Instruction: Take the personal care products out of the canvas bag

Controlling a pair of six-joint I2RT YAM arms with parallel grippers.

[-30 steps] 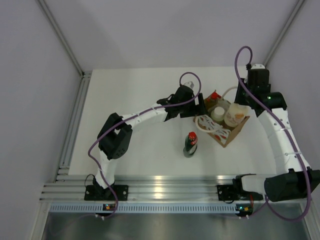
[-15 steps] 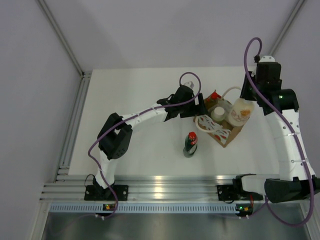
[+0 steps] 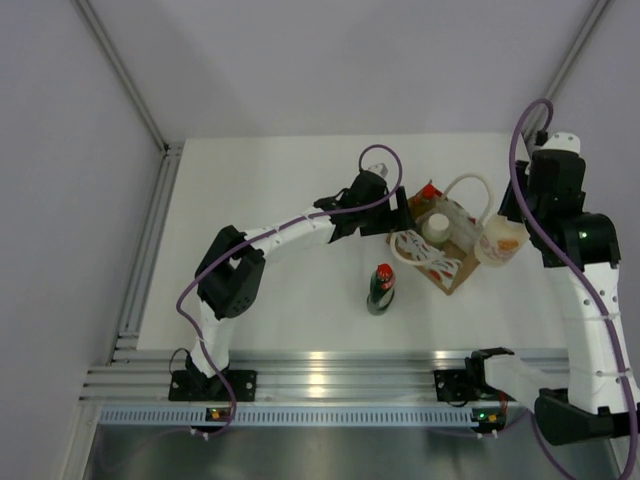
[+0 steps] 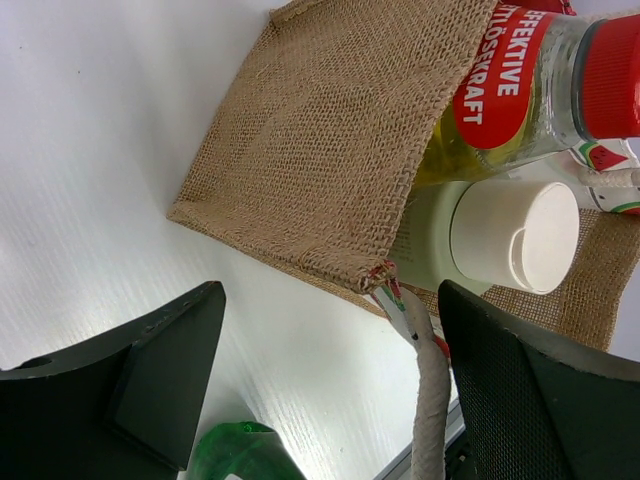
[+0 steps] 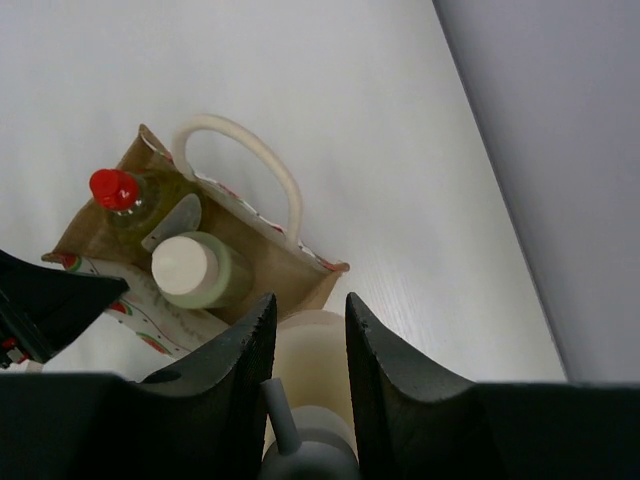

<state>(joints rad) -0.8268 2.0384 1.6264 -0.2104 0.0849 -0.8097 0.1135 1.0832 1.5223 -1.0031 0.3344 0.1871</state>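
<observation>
Bag [image 4: 330, 150]: coarse burlap, boxy | right end effector [image 5: 309, 308] clamps smooth cream bottle [image 3: 500, 243] | left end effector [image 4: 325, 330] spread

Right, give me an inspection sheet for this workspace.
Surface: white table, no spills seen.
Job's things: canvas bag upright, holding yellow bottle and pale white-capped bottle; dark green bottle standing on the table; cream bottle held outside the bag, to its right.
Clutter: nothing seen.
Grippers: left gripper open beside the bag; right gripper shut on the cream bottle.
Cables: purple cables looped along both arms.
Surroundings: grey walls; aluminium rail at the near edge.
</observation>
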